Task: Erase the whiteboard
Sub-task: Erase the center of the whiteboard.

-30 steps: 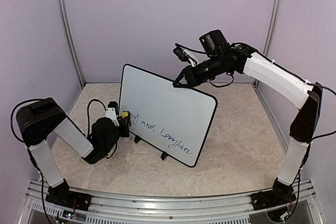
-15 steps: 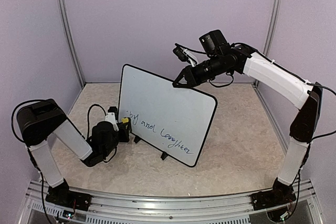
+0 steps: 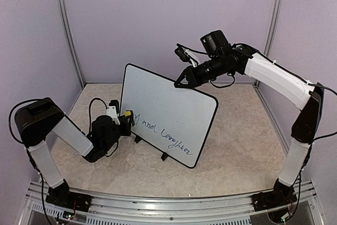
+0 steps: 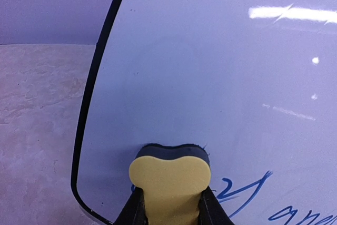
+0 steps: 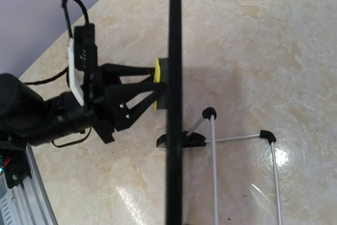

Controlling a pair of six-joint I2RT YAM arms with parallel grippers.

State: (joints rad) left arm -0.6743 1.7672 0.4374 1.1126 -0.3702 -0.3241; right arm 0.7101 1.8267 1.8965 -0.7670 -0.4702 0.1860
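Two pincers are at the whiteboard (image 3: 168,114), which stands tilted on the desk (image 3: 242,146) in the middle of the overhead frame, with blue cursive (image 3: 164,133) along its lower part. The left pincer (image 3: 125,117), low at centre left, is clamped narrow on a yellow eraser (image 4: 169,180) pressed to the board near its lower left corner. Its own wrist view shows what the overhead cannot: the eraser's dark felt face lies flat against the white surface, over the start of the writing. The right pincer (image 3: 180,82) is closed, its tips at the board's top edge. Whether they pinch the frame I cannot tell. The right wrist view sees the board edge-on, as a black line down the middle of the frame. It alone reveals the wire stand (image 5: 213,172) on the side opposite the eraser.
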